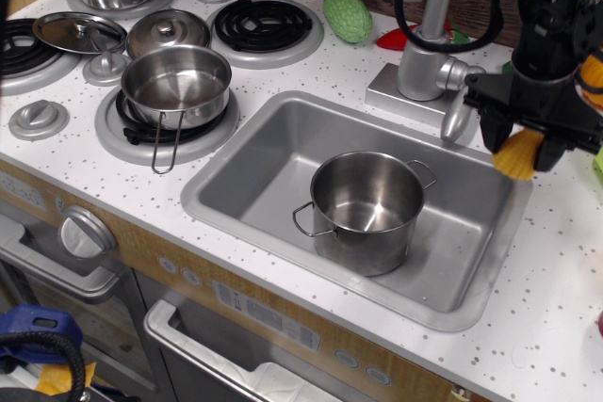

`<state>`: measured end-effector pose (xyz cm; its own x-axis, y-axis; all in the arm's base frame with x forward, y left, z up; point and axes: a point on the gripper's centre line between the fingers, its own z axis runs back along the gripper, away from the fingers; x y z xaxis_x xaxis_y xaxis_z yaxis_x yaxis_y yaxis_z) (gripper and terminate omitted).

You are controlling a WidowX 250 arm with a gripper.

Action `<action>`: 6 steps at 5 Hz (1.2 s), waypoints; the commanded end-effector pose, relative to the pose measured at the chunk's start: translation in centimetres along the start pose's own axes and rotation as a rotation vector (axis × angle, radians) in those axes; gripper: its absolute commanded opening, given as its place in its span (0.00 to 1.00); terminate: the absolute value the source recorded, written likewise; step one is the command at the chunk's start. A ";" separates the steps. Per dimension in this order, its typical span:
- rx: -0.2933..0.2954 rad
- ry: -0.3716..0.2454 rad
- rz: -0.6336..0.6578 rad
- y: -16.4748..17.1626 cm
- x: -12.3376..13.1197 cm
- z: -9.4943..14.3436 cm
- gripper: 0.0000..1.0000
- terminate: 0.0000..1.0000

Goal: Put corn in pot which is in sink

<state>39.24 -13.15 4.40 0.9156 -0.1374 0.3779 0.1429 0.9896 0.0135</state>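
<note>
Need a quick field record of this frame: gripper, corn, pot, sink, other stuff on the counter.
gripper: black, over the sink's right rim, fingers either side of the corn, shut on it
corn: yellow-orange, between the fingers, right of the pot, not in it
pot: steel, two loop handles, upright in the sink, nothing visible inside
sink: grey basin in white speckled counter
faucet: behind the sink, spout toward the gripper
pan: long-handled, on front burner, left of sink
green toy: back of counter
task status: corn gripped, not yet in pot
</note>
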 end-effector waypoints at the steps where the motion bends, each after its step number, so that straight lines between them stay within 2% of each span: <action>1: -0.010 -0.068 0.011 3.1 0.3 3.6 0.00 0.00; 3: -0.053 -0.049 0.044 7.4 -2.6 3.4 0.00 0.00; 5: -0.057 -0.043 0.096 10.8 -5.8 2.3 0.00 0.00; 6: -0.069 -0.056 0.103 11.3 -6.8 1.7 1.00 0.00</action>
<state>33.23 -1.52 1.52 0.9300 -0.0398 0.3654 0.0815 0.9917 -0.0995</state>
